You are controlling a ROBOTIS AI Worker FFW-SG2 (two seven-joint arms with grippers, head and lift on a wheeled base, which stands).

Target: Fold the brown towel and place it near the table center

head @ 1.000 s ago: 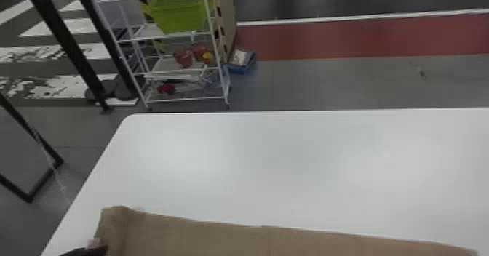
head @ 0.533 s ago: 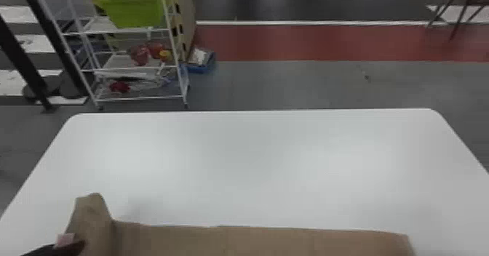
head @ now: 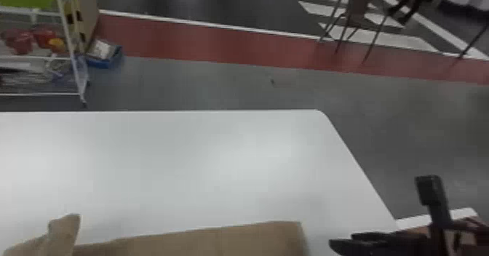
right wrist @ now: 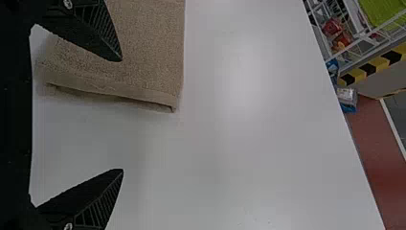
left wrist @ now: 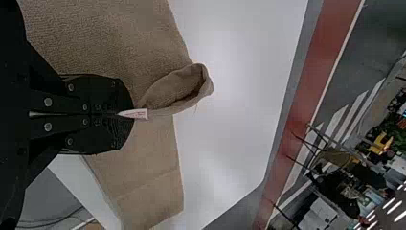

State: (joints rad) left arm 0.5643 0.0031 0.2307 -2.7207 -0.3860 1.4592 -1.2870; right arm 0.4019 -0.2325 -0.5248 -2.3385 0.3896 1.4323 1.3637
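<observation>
One towel [head: 203, 241] lies at the head view's six o'clock on the surface [head: 182, 164], its eight o'clock corner [head: 65, 231] pinched by the left gripper [left wrist: 129, 114]; the right gripper [right wrist: 121, 115], spread at four, should close low and square on the free end [right wrist: 119, 89] before lifting.

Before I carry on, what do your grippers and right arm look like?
All black. The left gripper has broad fingers dotted with round metal screw heads. The right gripper has wedge-shaped fingers with ridged faces and narrow tips. The right arm carries a blocky piece on a slim post.
</observation>
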